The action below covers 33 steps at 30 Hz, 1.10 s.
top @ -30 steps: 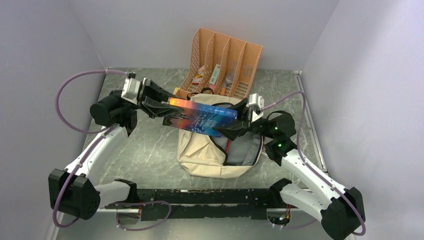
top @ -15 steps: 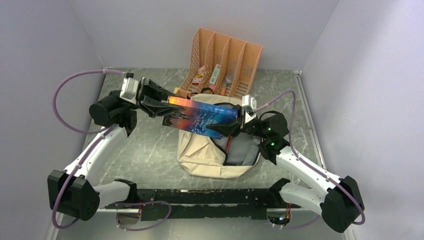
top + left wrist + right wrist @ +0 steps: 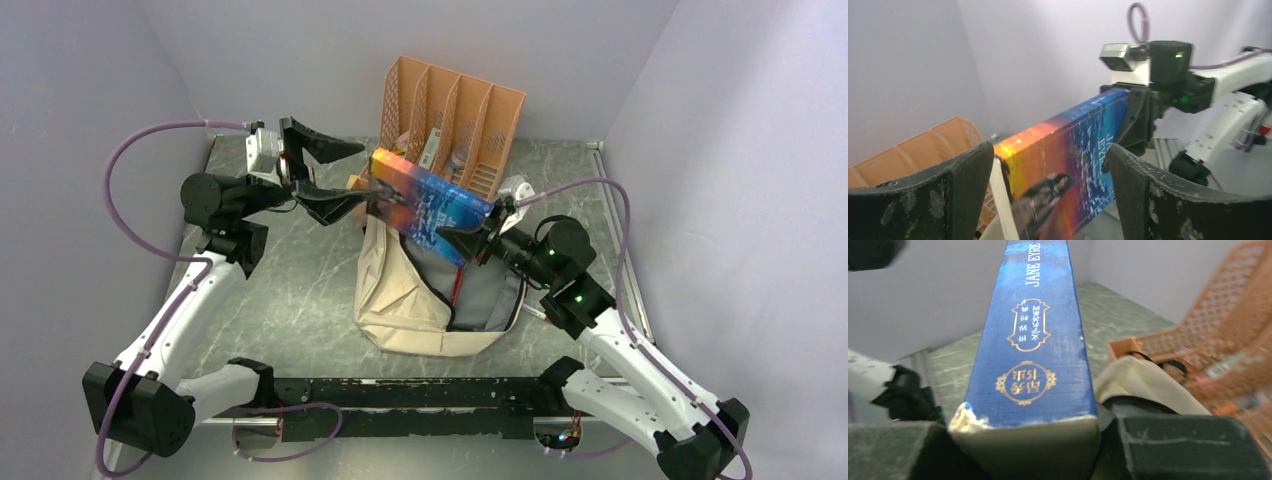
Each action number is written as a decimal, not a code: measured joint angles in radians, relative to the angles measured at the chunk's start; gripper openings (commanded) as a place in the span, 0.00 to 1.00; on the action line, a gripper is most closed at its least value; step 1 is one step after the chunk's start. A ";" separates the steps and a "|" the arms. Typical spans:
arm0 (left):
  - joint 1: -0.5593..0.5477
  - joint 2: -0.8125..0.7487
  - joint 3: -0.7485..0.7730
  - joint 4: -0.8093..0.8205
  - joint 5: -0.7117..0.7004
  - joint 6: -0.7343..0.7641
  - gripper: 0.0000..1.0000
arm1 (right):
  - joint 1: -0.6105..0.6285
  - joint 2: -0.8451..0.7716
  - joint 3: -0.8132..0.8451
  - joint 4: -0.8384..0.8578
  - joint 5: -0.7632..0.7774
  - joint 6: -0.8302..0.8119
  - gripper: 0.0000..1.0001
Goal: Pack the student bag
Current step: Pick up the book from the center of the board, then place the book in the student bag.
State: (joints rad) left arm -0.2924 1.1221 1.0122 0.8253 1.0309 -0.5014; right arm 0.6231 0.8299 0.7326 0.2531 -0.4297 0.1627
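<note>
My right gripper [image 3: 462, 238] is clamped on the lower end of the blue book [image 3: 430, 200]. I hold it tilted so it can slide down into the student bag [image 3: 400, 310], which sits open-mouthed directly beneath. My left gripper [image 3: 365, 172] hangs above the student bag's far edge, jaws wide either side of the book's upper end, gripping nothing.

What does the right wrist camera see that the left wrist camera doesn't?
Only the right wrist view shows readable lettering on the blue spine of the book, reading JANE EYRE, and the beige student bag below it. Only the left wrist view shows the book's colourful cover and the green light on the right arm. Both show the book, the right claw gripping its end, and the orange file organizer.
</note>
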 measured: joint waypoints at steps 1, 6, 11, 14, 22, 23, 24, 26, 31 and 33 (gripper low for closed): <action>0.000 -0.005 0.000 -0.039 -0.027 0.025 0.86 | -0.001 -0.007 0.020 -0.055 0.045 -0.016 0.00; 0.000 -0.003 0.027 -0.282 -0.193 0.121 0.77 | -0.008 0.005 0.140 -0.323 0.258 -0.047 0.00; 0.000 0.083 0.165 -0.610 -0.414 0.184 0.72 | -0.024 0.135 0.340 -0.574 0.476 -0.005 0.00; -0.002 0.118 0.183 -0.760 -0.526 0.187 0.70 | -0.050 0.197 0.399 -0.684 0.555 0.034 0.00; -0.119 0.167 0.188 -1.005 -0.782 0.166 0.70 | -0.072 0.348 0.504 -0.876 0.657 0.113 0.00; -0.151 0.172 0.192 -1.026 -0.825 0.161 0.70 | -0.076 0.358 0.513 -0.887 0.662 0.119 0.00; -0.175 0.177 0.196 -1.041 -0.853 0.158 0.70 | -0.089 0.370 0.527 -0.897 0.660 0.127 0.00; -0.230 0.194 0.214 -1.077 -0.920 0.148 0.69 | -0.132 0.388 0.547 -0.904 0.649 0.139 0.00; -0.385 0.272 0.296 -1.159 -1.079 0.138 0.71 | -0.237 0.371 0.544 -0.897 0.694 0.157 0.00; -0.484 0.315 0.336 -1.188 -1.162 0.139 0.72 | -0.257 0.348 0.541 -0.897 0.734 0.163 0.00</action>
State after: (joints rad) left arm -0.7769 1.4376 1.3483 -0.3630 -0.1314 -0.3626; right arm 0.3656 1.1782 1.2732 -0.6441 0.3046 0.3252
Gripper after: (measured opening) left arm 0.705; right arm 0.310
